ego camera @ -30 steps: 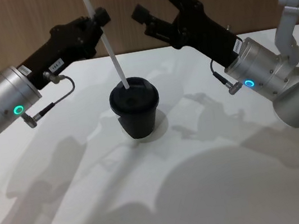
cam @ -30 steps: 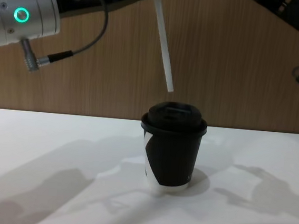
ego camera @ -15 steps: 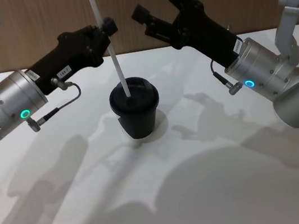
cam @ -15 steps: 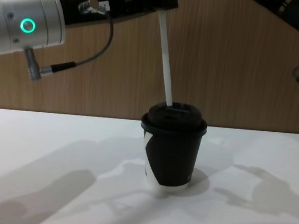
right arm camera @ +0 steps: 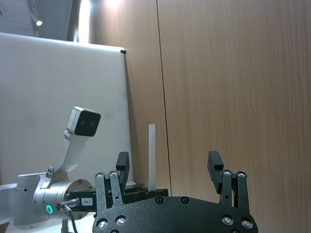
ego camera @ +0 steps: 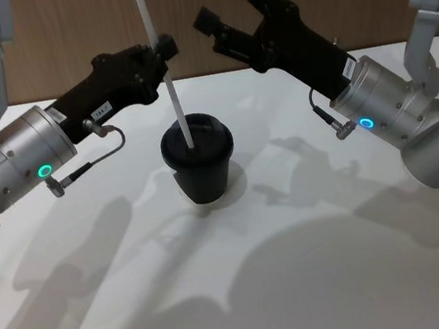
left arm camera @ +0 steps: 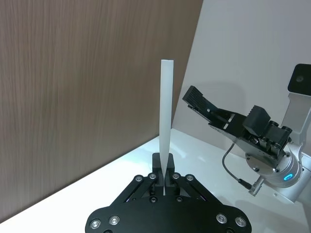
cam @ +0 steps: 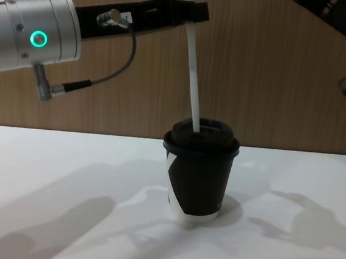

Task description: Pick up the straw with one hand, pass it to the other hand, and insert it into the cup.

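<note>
Left gripper (ego camera: 161,50) pinched the straw (ego camera: 171,97), tip at the lid of the cup (ego camera: 200,167), mid-worktop. Right gripper (ego camera: 223,5) hung spread. Risk: off-angle push could buckle straw or tip cup.

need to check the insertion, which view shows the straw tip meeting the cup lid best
The chest view: the straw, held by the left gripper, meets the cup lid side-on. Head view looks down; wrist views show its upper end.

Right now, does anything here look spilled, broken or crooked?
Nothing stands out. The cup stands upright on the table with its lid on. The left gripper holds the straw, slightly tilted, its lower end at the lid. The right gripper is open, raised to the right of the cup.
</note>
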Controlling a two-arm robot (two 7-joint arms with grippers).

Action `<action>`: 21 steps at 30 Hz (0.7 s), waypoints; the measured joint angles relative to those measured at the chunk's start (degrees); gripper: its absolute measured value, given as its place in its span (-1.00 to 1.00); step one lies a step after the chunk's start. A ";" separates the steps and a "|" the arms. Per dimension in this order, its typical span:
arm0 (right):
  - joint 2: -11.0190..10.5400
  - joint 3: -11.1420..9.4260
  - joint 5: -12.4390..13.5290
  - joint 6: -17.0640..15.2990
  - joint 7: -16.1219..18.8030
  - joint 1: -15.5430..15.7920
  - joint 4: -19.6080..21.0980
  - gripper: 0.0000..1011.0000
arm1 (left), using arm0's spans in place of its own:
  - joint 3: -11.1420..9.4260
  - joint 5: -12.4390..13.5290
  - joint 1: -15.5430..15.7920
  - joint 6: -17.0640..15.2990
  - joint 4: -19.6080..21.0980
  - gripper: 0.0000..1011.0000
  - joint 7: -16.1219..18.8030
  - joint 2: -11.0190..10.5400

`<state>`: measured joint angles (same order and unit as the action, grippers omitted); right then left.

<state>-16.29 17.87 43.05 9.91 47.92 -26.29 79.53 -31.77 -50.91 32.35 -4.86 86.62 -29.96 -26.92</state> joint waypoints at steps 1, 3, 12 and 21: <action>0.00 0.00 0.00 0.00 0.00 0.00 0.00 0.98 | -0.01 0.09 0.00 -0.02 -0.01 -0.96 0.03 0.03; 0.00 0.00 0.00 0.00 0.00 0.00 0.00 0.98 | -0.06 0.37 -0.02 -0.08 -0.08 -0.96 0.15 0.15; 0.00 0.00 0.00 0.00 0.00 0.00 0.00 0.98 | -0.16 1.49 -0.09 -0.18 -0.40 -0.96 0.51 0.62; 0.00 0.00 0.00 0.00 0.01 0.00 -0.01 0.98 | -0.44 2.90 -0.12 -0.41 -0.70 -0.96 1.36 0.99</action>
<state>-16.28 17.87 43.05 9.91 47.93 -26.29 79.52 -32.21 -48.01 32.22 -5.27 85.92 -28.60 -25.93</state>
